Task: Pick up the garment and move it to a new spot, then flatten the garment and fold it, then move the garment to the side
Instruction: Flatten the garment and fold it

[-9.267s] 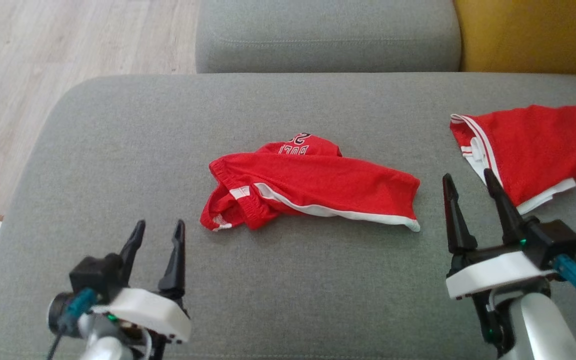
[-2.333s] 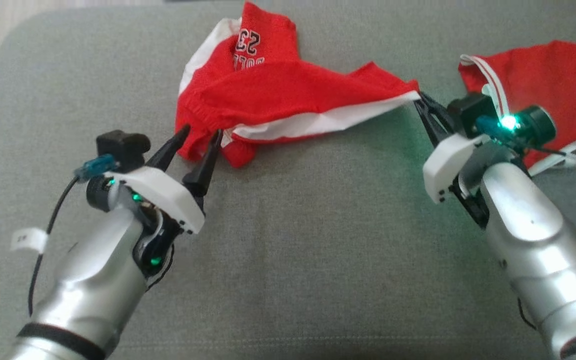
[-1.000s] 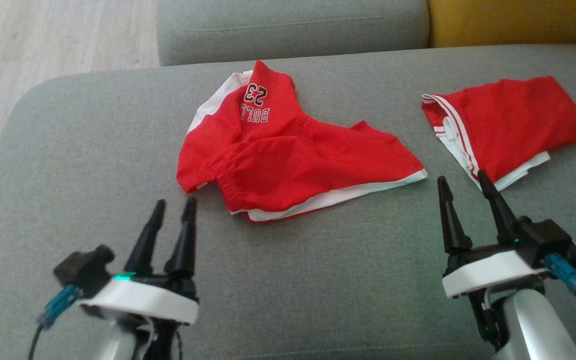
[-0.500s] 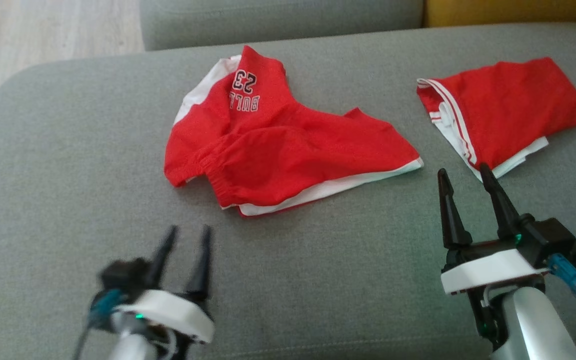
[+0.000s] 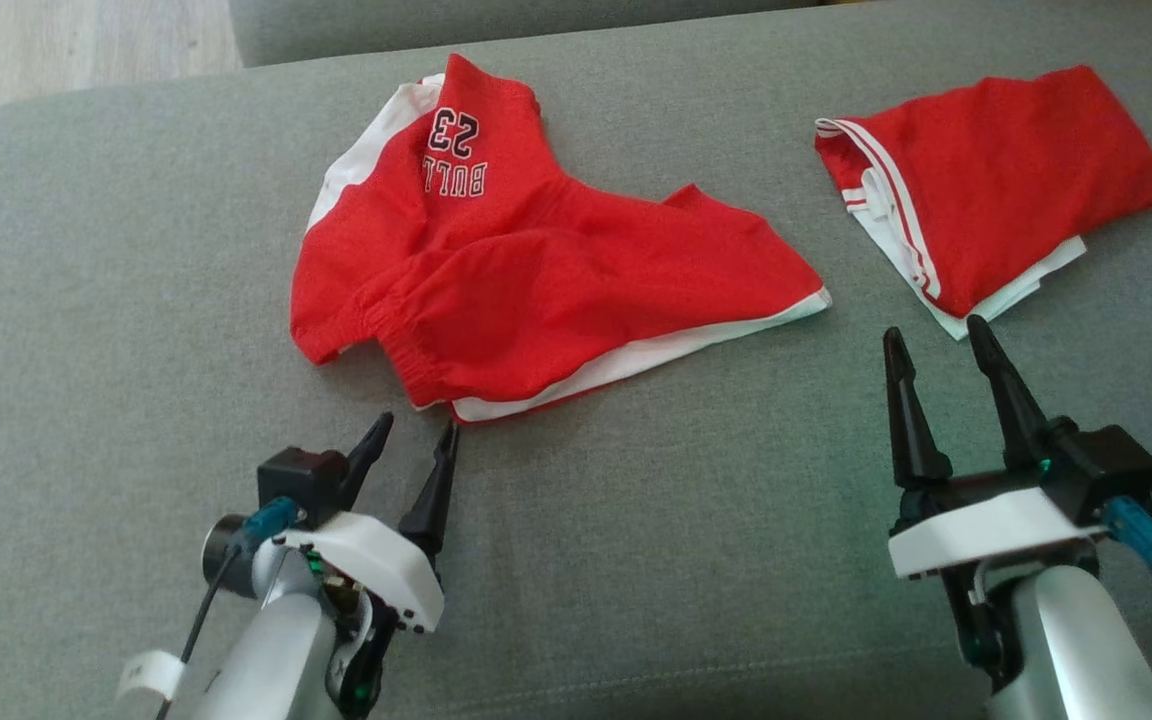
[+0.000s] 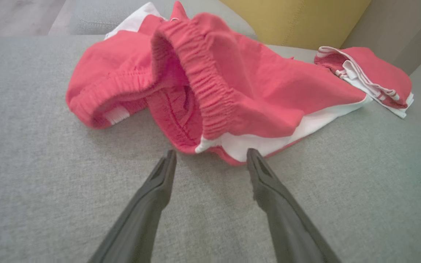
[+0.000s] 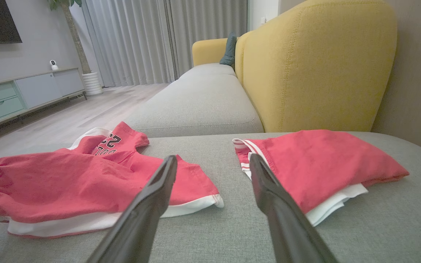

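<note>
Hovering the left gripper (image 5: 418, 424) low over the grey sofa cushion (image 5: 636, 540), with its fingers (image 6: 152, 204) spread wide and holding nothing, tips pointing straight at the near edge of the garment (image 5: 556, 290) and just short of touching it. Facing, in the left wrist view, the bunched elastic waistband (image 6: 210, 91) and the white side panel (image 6: 305, 128) right ahead of the tips. Holding the right gripper (image 5: 934, 330) off on the right side, its fingers (image 7: 280, 212) likewise parted wide and empty, aiming at the bare gap between the garment's white-trimmed hem corner (image 5: 816, 298) and a second red garment (image 5: 996, 190) lying folded beyond. Lying crumpled in the middle of the cushion, long axis running across from the waistband on the left to the hem on the right, with one leg bearing the printed number (image 5: 456, 130) pointing away toward the far edge. Judging the left arm clearly the nearer one, so probably reaching for the waistband edge first, with the right arm needing to swing inward to the hem corner before any flattening.
</note>
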Robot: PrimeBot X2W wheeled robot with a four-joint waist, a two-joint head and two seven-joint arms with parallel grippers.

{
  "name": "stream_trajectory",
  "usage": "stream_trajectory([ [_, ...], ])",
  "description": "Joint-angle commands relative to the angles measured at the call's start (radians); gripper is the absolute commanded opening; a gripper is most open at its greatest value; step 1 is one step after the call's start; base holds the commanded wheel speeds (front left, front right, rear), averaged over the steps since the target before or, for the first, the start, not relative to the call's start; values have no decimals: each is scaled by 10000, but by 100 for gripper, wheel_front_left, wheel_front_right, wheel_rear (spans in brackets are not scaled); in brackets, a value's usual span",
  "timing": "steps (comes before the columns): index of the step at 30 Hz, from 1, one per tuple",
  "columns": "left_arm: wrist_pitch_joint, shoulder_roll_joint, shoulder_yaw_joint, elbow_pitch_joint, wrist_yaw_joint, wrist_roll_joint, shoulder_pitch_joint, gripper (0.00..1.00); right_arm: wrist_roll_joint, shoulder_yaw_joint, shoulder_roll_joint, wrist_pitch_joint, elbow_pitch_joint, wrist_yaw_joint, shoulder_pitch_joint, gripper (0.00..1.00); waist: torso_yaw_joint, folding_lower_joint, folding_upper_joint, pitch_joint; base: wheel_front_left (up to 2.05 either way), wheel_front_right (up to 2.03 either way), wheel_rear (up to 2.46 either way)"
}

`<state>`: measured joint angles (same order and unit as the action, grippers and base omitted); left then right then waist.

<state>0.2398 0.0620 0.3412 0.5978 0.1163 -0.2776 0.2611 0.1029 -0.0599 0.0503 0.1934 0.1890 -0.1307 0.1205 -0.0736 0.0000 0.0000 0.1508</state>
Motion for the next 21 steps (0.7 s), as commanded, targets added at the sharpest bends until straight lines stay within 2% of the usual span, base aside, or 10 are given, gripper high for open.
stream_trajectory([
  [1, 131, 159, -262, -170, 41, 0, 526, 100, -68, -202, 0, -31, -373, 0, 450, 100, -8, 0, 0, 10, 0, 0, 0],
  [12, 211, 295, 137, 564, 116, -11, 1273, 100, -97, -190, 0, -147, -419, 0, 526, 100, -69, 0, 0, 254, 0, 0, 0],
  [13, 212, 297, 186, 609, 121, -33, 1314, 89, -99, -181, 0, -152, -417, 0, 532, 100, -76, 0, 0, 269, 0, 0, 0],
  [14, 214, 301, 232, 648, 124, -58, 1351, 50, -100, -172, 0, -157, -413, 0, 540, 100, -81, 0, 0, 283, 0, 0, 0],
  [15, 215, 304, 269, 676, 127, -87, 1383, 40, -100, -161, -1, -159, -408, 0, 547, 100, -83, 0, 0, 294, 0, 0, 0],
  [16, 216, 307, 305, 697, 130, -119, 1406, 0, -100, -148, -1, -160, -400, 0, 553, 100, -83, 0, 0, 299, 0, 0, 0],
  [21, 218, 383, 432, 628, 136, -127, 1396, 0, -113, -144, -1, -207, -308, 0, 561, 100, -17, 0, 0, 264, 0, 0, 0],
])
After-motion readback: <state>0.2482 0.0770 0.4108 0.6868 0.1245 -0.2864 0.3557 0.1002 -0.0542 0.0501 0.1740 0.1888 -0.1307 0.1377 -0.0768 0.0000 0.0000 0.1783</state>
